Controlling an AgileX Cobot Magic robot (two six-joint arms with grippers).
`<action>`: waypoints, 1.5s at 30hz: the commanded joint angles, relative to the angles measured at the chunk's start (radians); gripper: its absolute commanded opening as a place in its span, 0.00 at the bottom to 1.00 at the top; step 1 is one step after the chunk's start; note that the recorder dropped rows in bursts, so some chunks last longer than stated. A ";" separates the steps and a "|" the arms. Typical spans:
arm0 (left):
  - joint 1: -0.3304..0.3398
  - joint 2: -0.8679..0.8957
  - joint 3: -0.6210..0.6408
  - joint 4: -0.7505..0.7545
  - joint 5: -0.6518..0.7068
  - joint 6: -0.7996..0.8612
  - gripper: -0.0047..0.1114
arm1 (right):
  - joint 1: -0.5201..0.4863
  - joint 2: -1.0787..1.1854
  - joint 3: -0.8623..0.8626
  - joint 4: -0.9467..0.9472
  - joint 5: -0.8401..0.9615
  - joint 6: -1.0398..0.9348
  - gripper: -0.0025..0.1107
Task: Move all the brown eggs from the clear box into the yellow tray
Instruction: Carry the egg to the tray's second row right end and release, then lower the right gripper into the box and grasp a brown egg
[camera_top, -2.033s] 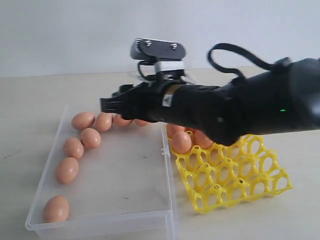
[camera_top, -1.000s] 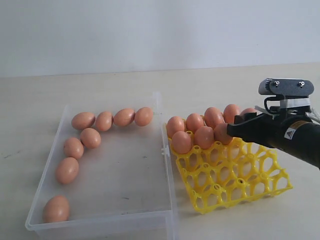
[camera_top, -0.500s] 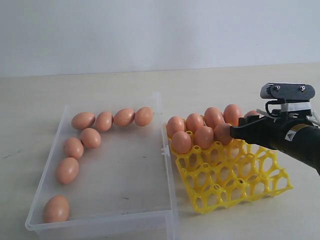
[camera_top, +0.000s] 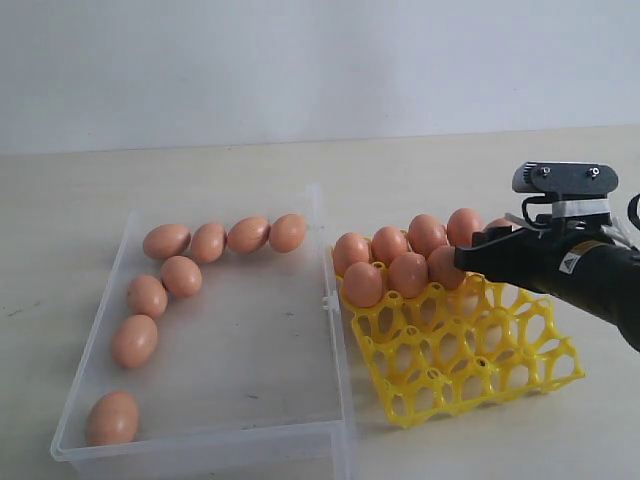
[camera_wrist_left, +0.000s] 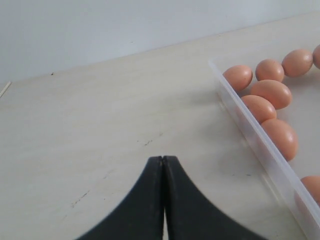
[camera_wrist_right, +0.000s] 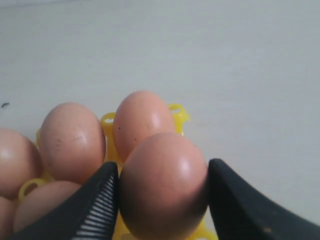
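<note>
The right arm's black fingers (camera_wrist_right: 100, 200) are squeezing one smooth brown egg (camera_wrist_right: 162, 187) over the square yellow plastic tray (camera_top: 470, 350), now sitting a tiny bit more to the left than before. Eight brown eggs (camera_top: 181, 275) are lying in the clear plastic box (camera_top: 240, 400). The left fingers (camera_wrist_left: 150, 200) are pressing together over the pale tabletop (camera_wrist_left: 100, 125).

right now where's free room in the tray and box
In the yellow tray, near rows of cups are empty, far rows crowded with brown eggs. In the clear box, the middle and tray side are bare; eggs line its far and left walls.
</note>
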 joint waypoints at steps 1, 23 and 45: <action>0.002 -0.006 -0.004 -0.008 -0.008 -0.005 0.04 | -0.006 0.017 -0.013 -0.007 -0.010 -0.011 0.06; 0.002 -0.006 -0.004 -0.008 -0.008 -0.005 0.04 | 0.001 -0.407 -0.033 -0.011 0.366 -0.079 0.36; 0.002 -0.006 -0.004 -0.008 -0.008 -0.005 0.04 | 0.657 0.277 -1.008 0.308 1.285 -0.060 0.54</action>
